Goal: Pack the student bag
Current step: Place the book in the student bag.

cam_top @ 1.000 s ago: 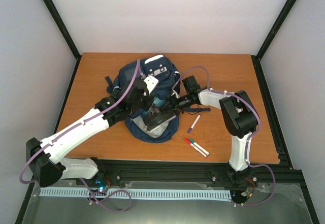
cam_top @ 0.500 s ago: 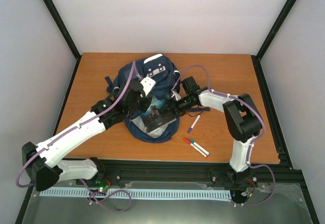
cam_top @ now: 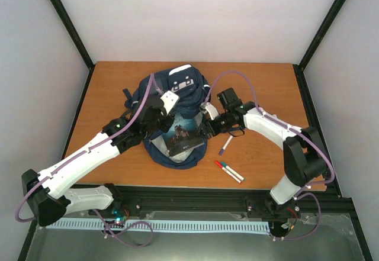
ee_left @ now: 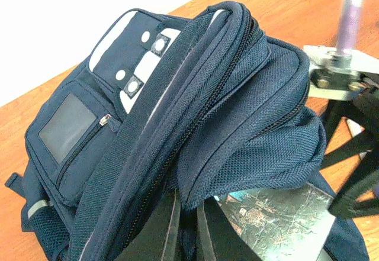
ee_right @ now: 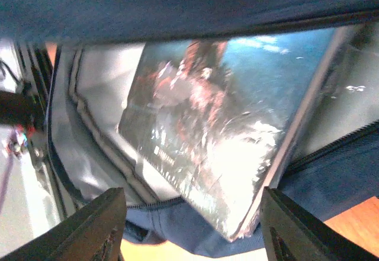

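Pinching a fold of the student bag [cam_top: 177, 95] [ee_left: 177, 95] at the upper lip of its main opening, left jaws pressed together on the navy fabric, that lip lifted clear of the lower half. Reaching there with the left arm [cam_top: 89, 154] from the near left corner of the counter [cam_top: 266, 83].

Sitting around the middle of the counter, a little toward the left edge, white top label toward the far edge and open mouth toward the near edge. Showing on its front, in the left wrist view, a white panel with round studs [ee_left: 142, 65] and a small zipped window pocket [ee_left: 65, 134].

Holding in the open mouth a glossy book [cam_top: 180, 137] [ee_left: 266, 210] [ee_right: 213, 137] with a dark teal picture cover, flat against the pale grey lining, one corner reaching the zipped lower rim.

Hovering at the bag's right side on the right arm [cam_top: 272, 128], right jaws spread wide, both dark fingers [ee_right: 106, 225] well apart in the wrist view and closed on nothing, the book's cover just beyond them.

Lying on bare wood to the right of the bag: a purple marker [cam_top: 225, 144] near the right jaws, and, closer to the near edge, two white markers [cam_top: 229, 171] side by side with coloured ends, one of them red.

Running along both arms, lavender cables [cam_top: 237, 79] [ee_left: 352, 6].
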